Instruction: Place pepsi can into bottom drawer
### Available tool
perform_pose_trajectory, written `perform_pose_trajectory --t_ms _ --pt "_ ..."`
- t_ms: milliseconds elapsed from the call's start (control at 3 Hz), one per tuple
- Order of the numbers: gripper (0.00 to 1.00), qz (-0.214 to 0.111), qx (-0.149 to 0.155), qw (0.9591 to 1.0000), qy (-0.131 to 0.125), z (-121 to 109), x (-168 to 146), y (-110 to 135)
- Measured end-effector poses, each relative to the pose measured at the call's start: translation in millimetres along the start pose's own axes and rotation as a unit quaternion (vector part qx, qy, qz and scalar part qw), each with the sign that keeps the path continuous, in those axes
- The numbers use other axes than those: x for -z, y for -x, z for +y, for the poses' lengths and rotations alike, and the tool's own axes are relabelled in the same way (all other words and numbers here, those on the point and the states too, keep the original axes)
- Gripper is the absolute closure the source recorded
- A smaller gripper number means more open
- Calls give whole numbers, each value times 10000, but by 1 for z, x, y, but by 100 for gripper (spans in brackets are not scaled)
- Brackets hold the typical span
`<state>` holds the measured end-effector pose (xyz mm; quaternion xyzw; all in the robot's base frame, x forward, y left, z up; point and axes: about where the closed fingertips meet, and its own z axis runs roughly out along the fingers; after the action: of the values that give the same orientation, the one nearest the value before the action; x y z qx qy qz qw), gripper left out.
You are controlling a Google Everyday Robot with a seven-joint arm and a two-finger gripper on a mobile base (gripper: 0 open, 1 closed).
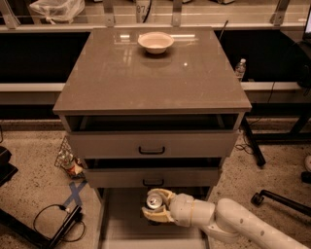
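Tool [156,206] grips pepsi can [155,200] over open bottom drawer [122,221].

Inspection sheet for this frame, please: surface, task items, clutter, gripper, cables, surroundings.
Surface: cabinet top carries a white bowl.
Job's things: pepsi can gripped over the open bottom drawer, not released.
Clutter: wrapper and blue tape on the floor, left.
Gripper: gripper closed around the can, over the bottom drawer.
Cables: black cable on the floor, left.
Surroundings: water bottle, plastic bag.
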<state>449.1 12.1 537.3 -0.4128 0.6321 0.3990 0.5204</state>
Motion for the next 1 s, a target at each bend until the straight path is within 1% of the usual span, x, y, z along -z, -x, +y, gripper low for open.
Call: perform_pose_trajectory --t_ms 333,1000 --pt "100 -126 77 9999 -8 -15 -16 -45" --pt "100 136 122 9996 238 -63 -59 -151"
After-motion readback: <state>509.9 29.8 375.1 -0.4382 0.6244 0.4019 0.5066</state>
